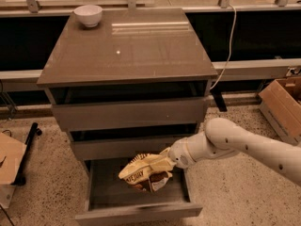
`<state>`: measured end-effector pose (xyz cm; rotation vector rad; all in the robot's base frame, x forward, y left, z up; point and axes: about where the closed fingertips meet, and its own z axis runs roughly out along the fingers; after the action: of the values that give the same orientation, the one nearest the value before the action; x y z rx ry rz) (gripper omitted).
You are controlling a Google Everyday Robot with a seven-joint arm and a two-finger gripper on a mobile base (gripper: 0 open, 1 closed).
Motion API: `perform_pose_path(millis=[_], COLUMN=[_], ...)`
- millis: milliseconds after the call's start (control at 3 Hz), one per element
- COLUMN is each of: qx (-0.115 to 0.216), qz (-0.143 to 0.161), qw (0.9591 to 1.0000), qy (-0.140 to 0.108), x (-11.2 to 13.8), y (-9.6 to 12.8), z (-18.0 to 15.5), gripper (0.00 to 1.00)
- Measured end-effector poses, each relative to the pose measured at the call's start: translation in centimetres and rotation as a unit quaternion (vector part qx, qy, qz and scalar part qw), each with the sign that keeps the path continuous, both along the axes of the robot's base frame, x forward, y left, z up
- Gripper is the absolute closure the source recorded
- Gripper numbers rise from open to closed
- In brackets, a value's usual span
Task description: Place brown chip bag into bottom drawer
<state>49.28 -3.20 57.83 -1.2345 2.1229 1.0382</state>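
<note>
The gripper (168, 157) clamps the chip bag (140, 172) by its right end. It stretches leftward (crumpled) over the bottom drawer (107, 193)

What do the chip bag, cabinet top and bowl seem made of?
Crinkly brown-and-yellow chip bag, held by the gripper over the open bottom drawer: likely thin plastic film, creased and faintly shiny. Grey-brown cabinet top: glossy laminate or glass, as it mirrors light. Small white bowl: smooth, probably glazed ceramic, possibly plastic.
</note>
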Motion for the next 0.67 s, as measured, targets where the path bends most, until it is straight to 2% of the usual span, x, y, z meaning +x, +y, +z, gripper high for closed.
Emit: perform_pose_path(millis=[667], qx=[0.033], qz=[-0.014], qw=[0.9992], qy=[0.017], x=[4.7], y=[-0.9], z=[-8.0], gripper=[1.00])
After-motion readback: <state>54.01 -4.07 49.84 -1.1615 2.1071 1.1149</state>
